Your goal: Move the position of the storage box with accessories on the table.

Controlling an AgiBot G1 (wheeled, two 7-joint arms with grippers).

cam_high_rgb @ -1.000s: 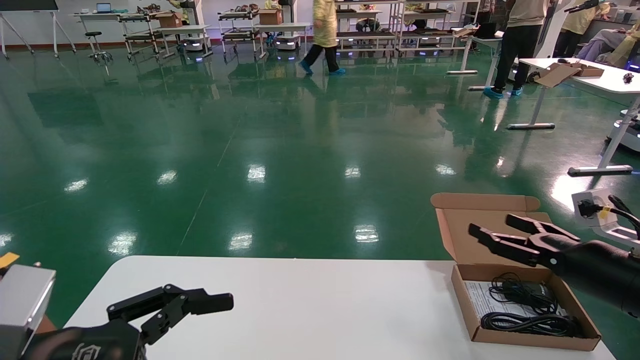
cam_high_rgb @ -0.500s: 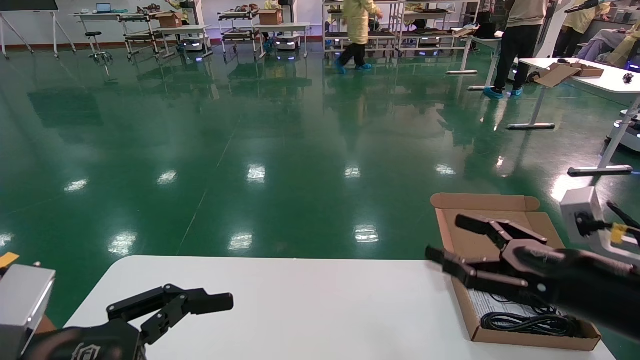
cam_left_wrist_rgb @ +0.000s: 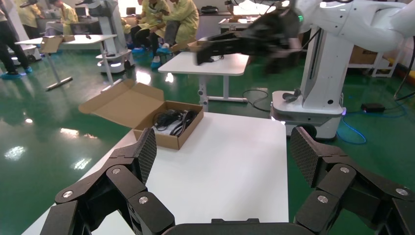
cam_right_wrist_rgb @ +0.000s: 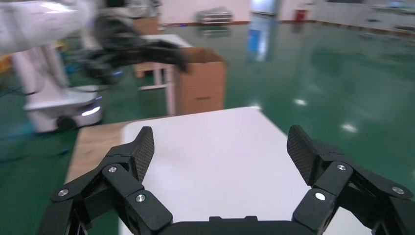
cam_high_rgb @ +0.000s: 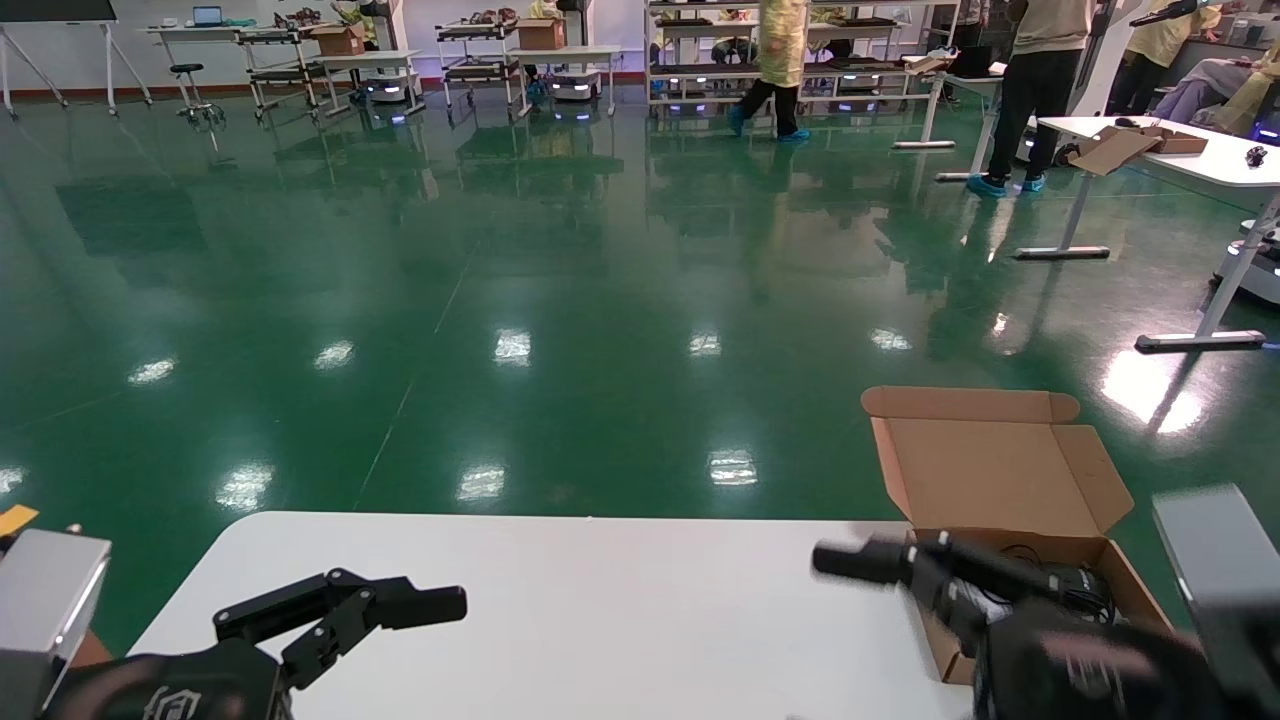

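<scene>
So the right gripper (cam_high_rgb: 880, 565) has been raised and swung inward and is now held high above the table, jaws spread wide with nothing held (the right wrist view shows only bare table (cam_high_rgb: 600, 600) between the pads). The box hasn't been budged: still at the table's far right corner, lid up, black cables (cam_left_wrist_rgb: 173, 118) inside. No push or grab has been started. The left gripper (cam_high_rgb: 340, 610) is left idle at the near left, also wide open and empty.
</scene>
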